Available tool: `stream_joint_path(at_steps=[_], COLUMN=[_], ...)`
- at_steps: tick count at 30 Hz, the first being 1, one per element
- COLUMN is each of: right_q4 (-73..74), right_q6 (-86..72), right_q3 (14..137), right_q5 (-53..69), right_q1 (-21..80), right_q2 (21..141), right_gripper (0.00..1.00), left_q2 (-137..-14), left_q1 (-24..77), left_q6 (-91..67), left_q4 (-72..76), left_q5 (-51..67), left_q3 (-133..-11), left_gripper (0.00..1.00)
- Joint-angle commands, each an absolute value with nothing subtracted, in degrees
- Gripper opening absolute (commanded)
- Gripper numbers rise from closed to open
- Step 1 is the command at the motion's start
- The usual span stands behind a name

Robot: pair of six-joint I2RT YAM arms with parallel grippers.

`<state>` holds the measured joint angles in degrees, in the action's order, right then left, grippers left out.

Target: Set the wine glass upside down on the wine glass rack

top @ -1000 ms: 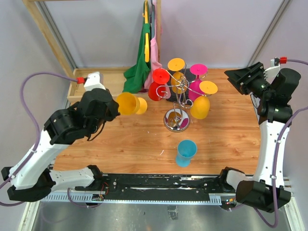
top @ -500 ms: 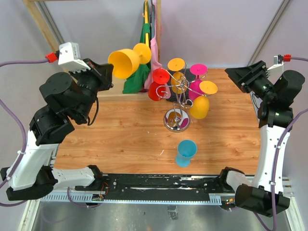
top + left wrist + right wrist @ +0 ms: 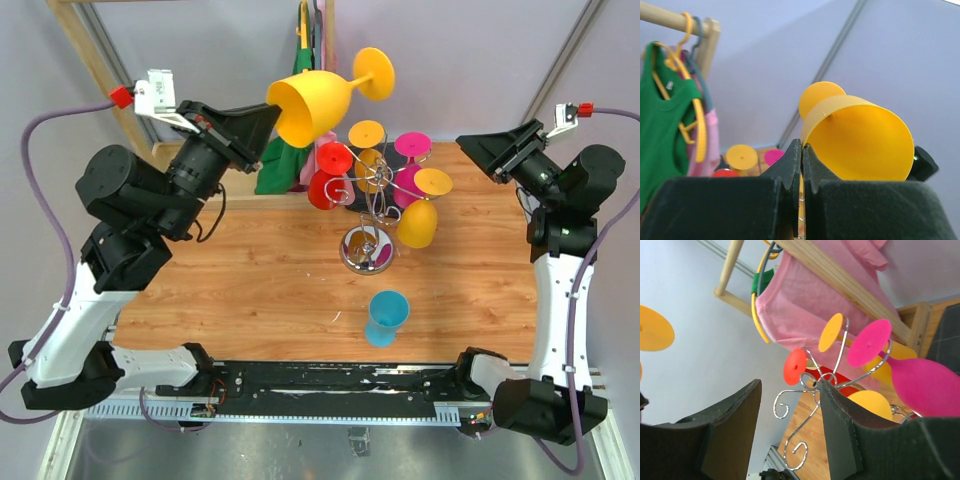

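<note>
With the shiny chrome wire wine glass rack [image 3: 365,250] crowded with hung glasses [image 3: 416,222], the left gripper [image 3: 266,117], clenched on just the thin rim of the yellow plastic wine glass [image 3: 315,98] held tilted high to the rack's left, may let it swivel, slip or knock a neighbour (right gripper [image 3: 478,150] parted, empty).
</note>
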<state>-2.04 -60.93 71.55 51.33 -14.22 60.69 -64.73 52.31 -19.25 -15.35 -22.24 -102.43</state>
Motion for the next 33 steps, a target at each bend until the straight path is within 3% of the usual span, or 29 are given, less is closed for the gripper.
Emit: stream_joint_path(at_steps=[1, 6, 11, 19, 25, 33], right_q4=[-13.76, -13.92, -16.29, -43.53, -54.62, -70.15], right_q6=[-65.73, -65.66, -67.18, -87.95, -96.57, -110.25], right_q3=[71.76, 72.88, 72.72, 71.12, 75.26, 78.31], right_q5=[55.29, 55.86, 56.68, 57.43, 55.4, 47.92], right_q1=[-12.85, -12.28, -12.2, -8.9, -1.72, 4.95], right_q2=[61.5, 61.76, 61.8, 65.68, 71.03, 76.94], right_gripper=[0.52, 0.52, 0.53, 0.53, 0.53, 0.54], left_q2=[-67.93, -73.87, -78.45, -80.51, -83.39, -89.88], left_q1=[52.6, 51.76, 38.06, 25.07, 22.15, 19.59], left_q6=[-21.62, -22.53, -39.14, -66.11, -77.94, -106.66], left_q4=[-10.8, -11.48, -2.66, 25.51, 40.43, 75.8], left_q5=[-11.92, -5.31, 16.79, 38.26, 45.14, 45.23], left_q3=[-104.98, -111.05, -111.37, -99.86, -96.49, -91.62], left_gripper=[0.0, 0.0, 0.0, 0.0, 0.0, 0.0])
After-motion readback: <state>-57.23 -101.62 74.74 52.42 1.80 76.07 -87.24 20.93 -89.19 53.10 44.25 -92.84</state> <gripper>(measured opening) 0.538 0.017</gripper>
